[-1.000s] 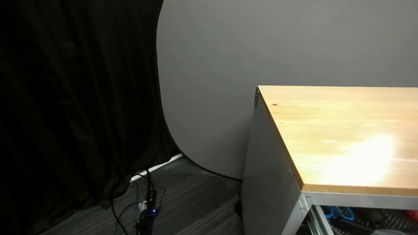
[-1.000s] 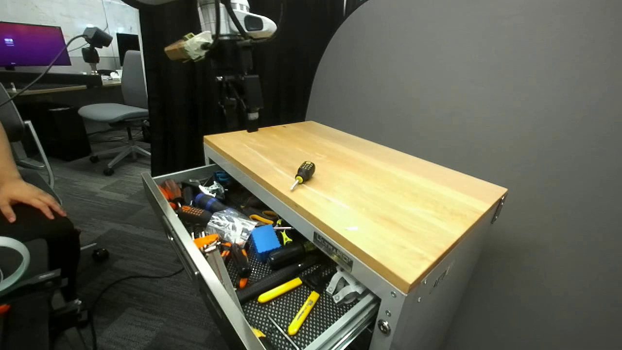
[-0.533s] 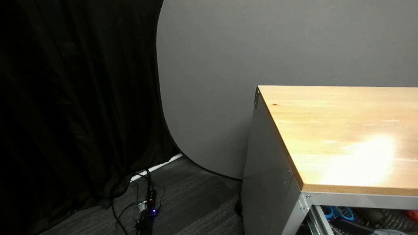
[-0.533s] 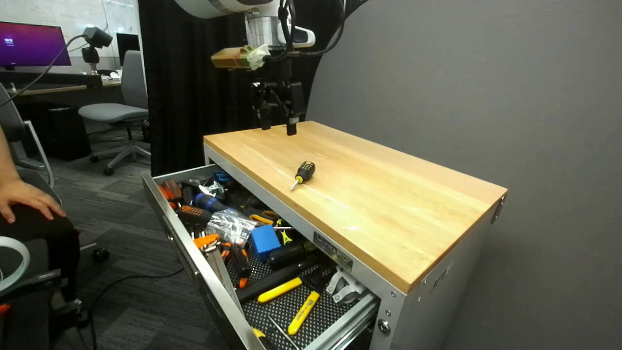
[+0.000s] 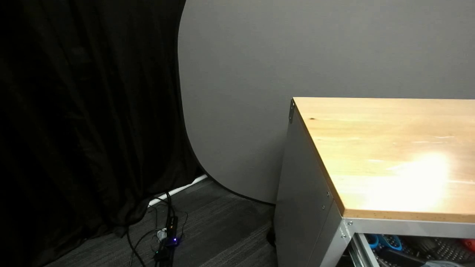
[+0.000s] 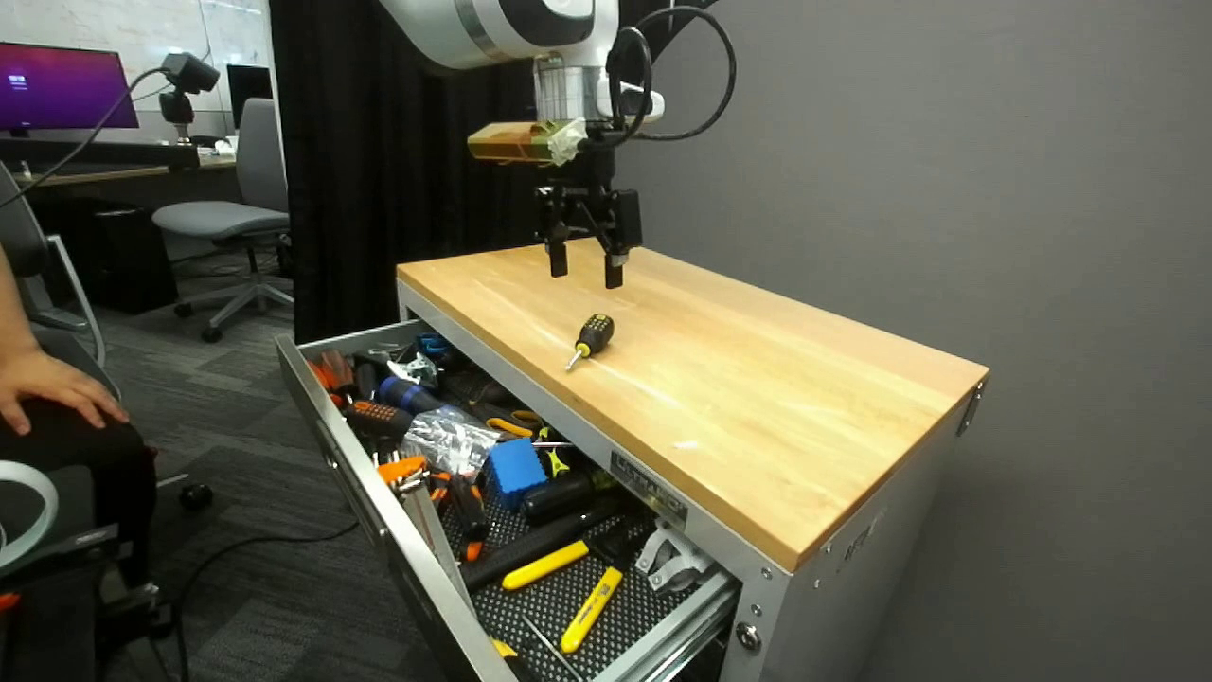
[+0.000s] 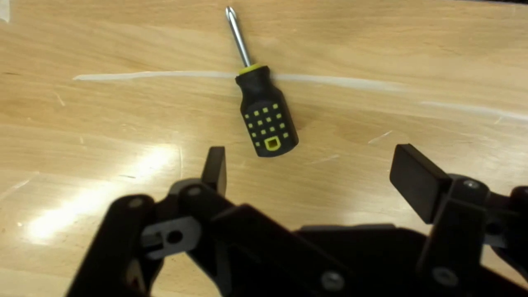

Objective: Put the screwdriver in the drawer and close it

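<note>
A stubby screwdriver (image 6: pixel 595 334) with a black and yellow handle lies on the light wood top (image 6: pixel 739 407) of the grey cabinet. It also shows in the wrist view (image 7: pixel 268 111), its metal shaft pointing to the top of the picture. My gripper (image 6: pixel 586 272) is open and empty, pointing down above the wood top, behind the screwdriver and apart from it. In the wrist view the gripper's fingers (image 7: pixel 312 169) stand wide apart, with the handle's end just beyond them, nearer the left finger. The drawer (image 6: pixel 414 554) is pulled out; a corner of it shows in an exterior view (image 5: pixel 364 249).
The drawer holds many tools, among them a blue block (image 6: pixel 516 471), yellow-handled pliers (image 6: pixel 592 609) and a clear plastic bag (image 6: pixel 450 439). A seated person's hand (image 6: pixel 57 388) is at the left, near the drawer front. A grey backdrop (image 6: pixel 909 189) stands behind the cabinet.
My gripper has moved right and somewhat lower, from beyond the wood top's far left corner to above the top near the screwdriver. The screwdriver and drawer have not moved.
</note>
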Available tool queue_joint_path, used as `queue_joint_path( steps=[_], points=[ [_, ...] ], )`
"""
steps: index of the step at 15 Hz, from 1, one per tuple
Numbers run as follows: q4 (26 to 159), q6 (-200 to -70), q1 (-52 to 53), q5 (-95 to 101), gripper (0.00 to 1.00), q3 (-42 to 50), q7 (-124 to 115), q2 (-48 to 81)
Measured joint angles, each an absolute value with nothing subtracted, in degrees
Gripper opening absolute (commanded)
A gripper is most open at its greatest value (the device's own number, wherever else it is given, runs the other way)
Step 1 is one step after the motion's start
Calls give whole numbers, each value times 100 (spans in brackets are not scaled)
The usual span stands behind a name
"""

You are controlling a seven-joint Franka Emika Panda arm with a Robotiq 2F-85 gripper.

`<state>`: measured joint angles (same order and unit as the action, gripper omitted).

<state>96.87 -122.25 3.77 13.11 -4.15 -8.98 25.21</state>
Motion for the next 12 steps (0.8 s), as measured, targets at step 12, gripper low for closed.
queue_joint_path(
  steps=[12],
  points=[
    [9224,-12170,351,1202,66,-148,-668,3176]
  ],
)
